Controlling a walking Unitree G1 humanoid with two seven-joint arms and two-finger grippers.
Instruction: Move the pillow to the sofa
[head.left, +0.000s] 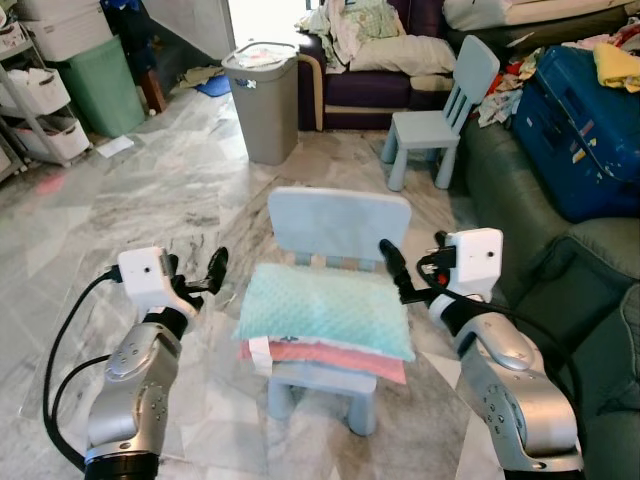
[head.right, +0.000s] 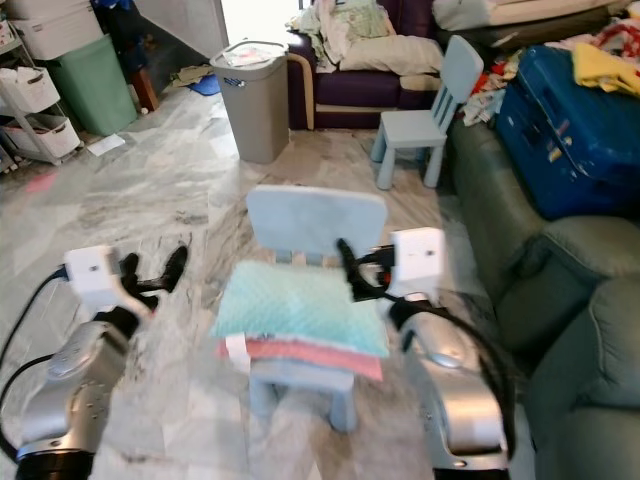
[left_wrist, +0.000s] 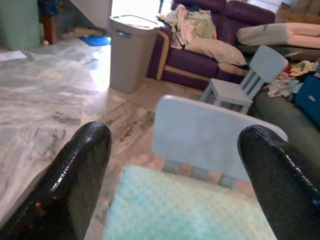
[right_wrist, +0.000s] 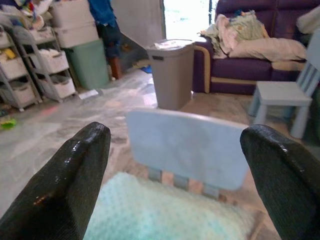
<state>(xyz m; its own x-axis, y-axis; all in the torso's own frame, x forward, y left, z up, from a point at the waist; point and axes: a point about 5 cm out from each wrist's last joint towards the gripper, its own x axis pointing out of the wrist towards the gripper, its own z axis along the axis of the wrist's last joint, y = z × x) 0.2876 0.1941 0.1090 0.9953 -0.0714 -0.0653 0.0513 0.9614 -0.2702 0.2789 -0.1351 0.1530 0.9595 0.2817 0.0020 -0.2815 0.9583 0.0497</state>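
Two wide-open, empty end effectors (head.left: 197, 272) (head.left: 392, 268) beside pillow (head.left: 325, 310)

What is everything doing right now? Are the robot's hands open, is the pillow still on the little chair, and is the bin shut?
Left hand: open, hovering left of the pillow, holding nothing.
Right hand: open, at the pillow's right edge.
Mint pillow: lying flat on a pink cushion, not lifted.
Near blue chair: upright, carrying both.
Far blue chair: upright, seat bare.
Grey bin: lid shut.

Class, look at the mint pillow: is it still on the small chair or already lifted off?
On the chair. The mint pillow lies flat on a pink cushion on the chair seat, untouched by either open gripper.
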